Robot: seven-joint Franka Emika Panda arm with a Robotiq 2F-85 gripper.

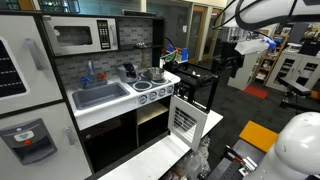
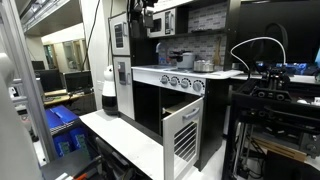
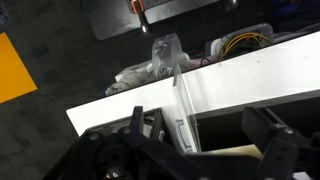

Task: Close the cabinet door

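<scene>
The cabinet door [image 1: 185, 118] is a small white oven-style door with a barred window. It stands swung open from the play kitchen's lower front in both exterior views [image 2: 183, 136]. In the wrist view I see it edge-on from above [image 3: 180, 108], with its handle by the lower end. My gripper [image 1: 232, 60] hangs high in the air, well above and away from the door [image 2: 147, 15]. Its two dark fingers are spread wide at the bottom of the wrist view [image 3: 200, 135], empty, touching nothing.
The play kitchen has a sink [image 1: 100, 95], stove knobs [image 1: 150, 93], a microwave [image 1: 80, 37] and a fridge door [image 1: 25, 110]. It stands on a white base board [image 1: 205, 125]. A black machine like a 3D printer stands next to it. An orange floor patch [image 3: 15, 70] and a crumpled plastic bag [image 3: 163, 52] lie below.
</scene>
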